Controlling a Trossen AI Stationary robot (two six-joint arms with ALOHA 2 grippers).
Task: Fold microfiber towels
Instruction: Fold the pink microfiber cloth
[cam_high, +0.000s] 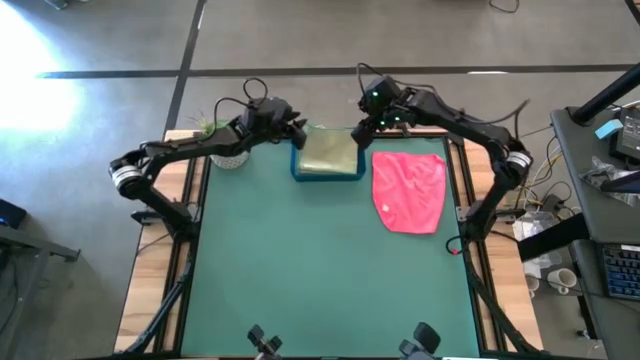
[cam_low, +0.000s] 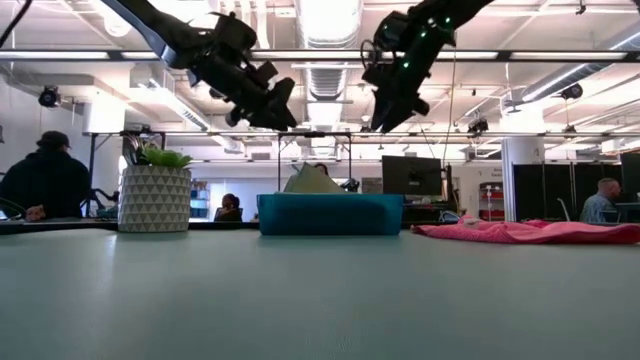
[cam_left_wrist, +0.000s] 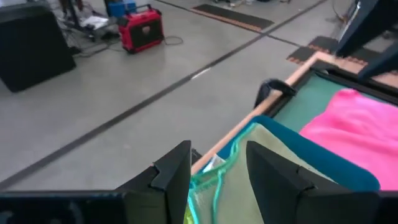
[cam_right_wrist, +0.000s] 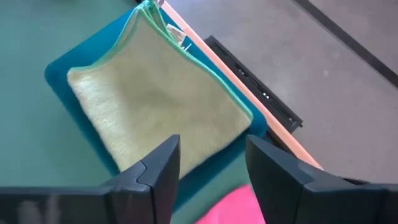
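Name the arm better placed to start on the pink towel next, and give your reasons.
Right, probably. The right gripper hangs open beside the pink towel. The left gripper is open too, across the blue tray holding the folded green towel.

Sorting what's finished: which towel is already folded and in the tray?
The sage green towel, folded neatly in the blue tray; the pink towel lies rumpled on the mat.

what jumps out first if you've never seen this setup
The hot pink towel lies crumpled and unfolded on the green table, right of the blue tray at the far edge. A folded sage green towel sits in that tray. Both end effectors hang open above it, the left end effector on the tray's left and the right end effector on its right, neither holding anything.
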